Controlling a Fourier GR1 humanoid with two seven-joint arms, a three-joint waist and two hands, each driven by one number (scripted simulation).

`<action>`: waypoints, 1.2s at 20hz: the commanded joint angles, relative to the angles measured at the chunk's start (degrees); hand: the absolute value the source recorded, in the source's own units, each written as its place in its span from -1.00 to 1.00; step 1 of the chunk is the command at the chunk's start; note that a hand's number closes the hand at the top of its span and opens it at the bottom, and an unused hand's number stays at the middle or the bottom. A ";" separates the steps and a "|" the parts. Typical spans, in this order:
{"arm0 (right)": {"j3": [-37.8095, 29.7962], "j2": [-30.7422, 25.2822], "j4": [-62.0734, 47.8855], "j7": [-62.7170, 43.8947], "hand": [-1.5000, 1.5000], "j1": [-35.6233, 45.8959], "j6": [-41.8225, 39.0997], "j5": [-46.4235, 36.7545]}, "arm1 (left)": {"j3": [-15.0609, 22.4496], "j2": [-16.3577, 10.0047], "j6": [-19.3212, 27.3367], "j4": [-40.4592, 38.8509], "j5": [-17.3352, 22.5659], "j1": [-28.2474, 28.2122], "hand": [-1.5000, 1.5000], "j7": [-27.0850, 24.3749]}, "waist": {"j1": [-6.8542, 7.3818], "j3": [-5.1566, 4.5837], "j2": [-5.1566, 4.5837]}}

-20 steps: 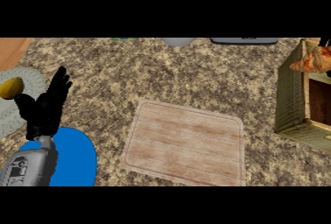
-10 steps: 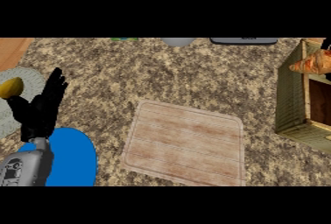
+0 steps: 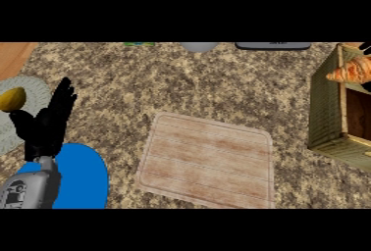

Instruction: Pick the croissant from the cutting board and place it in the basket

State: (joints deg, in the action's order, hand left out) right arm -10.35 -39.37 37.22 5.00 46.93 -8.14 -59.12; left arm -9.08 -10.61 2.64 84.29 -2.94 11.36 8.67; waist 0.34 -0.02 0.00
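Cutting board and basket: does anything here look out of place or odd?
The cutting board lies bare and turned a little askew on the counter. The croissant is at the far end of the basket, overlapping its left wall; whether it rests inside cannot be told. Nothing looks spilled or damaged.

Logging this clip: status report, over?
Left robot hand open, resting at left; right robot hand partly in view. Croissant at basket, off board. Nothing in the way.

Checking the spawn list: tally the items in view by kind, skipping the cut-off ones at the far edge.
Plates: 2 (blue round plate, pale grey round plate)
Light wooden cutting board: 1
Olive-green slatted basket: 1
Golden-brown croissant: 1
Small yellow rounded item: 1
Total: 6
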 commanded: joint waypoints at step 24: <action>-34.99 -14.16 2.37 0.90 -1.00 -13.05 -15.90 35.87 | -1.08 -0.46 -0.51 -2.13 0.00 -1.07 0.00 -2.95 | -0.94 0.03 -0.02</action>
State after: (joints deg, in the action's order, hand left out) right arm -42.11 -50.07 40.93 2.02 38.84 -19.83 -26.98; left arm -9.72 -10.81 2.73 85.07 -2.77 10.62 8.86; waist -0.68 0.01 0.14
